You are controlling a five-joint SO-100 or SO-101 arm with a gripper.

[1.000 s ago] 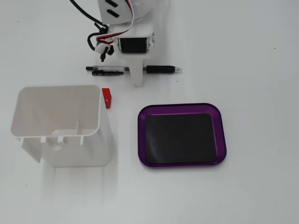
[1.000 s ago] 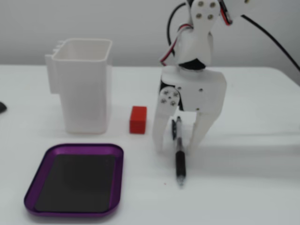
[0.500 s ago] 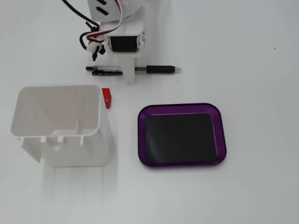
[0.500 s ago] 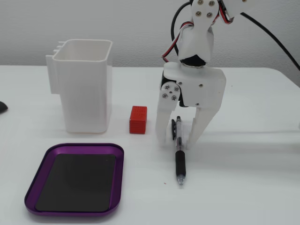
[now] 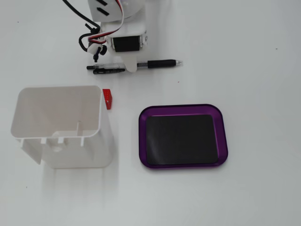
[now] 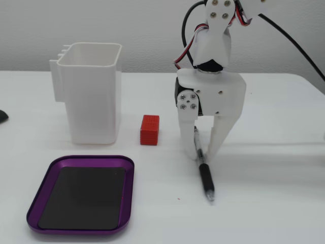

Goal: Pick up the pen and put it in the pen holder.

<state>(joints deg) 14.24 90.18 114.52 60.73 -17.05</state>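
Both fixed views showed the gripper (image 6: 202, 156) straddling the pen (image 6: 203, 168) on the surface (image 6: 274, 203), jaws narrowly apart across its long axis, closure uncertain.

Worktop (image 5: 263, 188): smooth white surface with a soft sheen, faint reflections under the things on it.

Pen holder (image 6: 94, 91): white plastic, slightly translucent, thin walls, satin finish with moulded ribs inside.

Tray (image 6: 81, 161): purple rim that looks like glossy anodised metal, catching highlights along its edge; the inset is flat, matt black.

Block (image 6: 150, 129): red plastic, finely ridged or studded face, dull finish.

Pen (image 6: 205, 180): clear plastic barrel, black matt rubbery grip, small shiny metal tip.

Gripper (image 6: 202, 156): white matt plastic, printed-looking, with small bright metal screws; glossy black and red cable sheaths above it.
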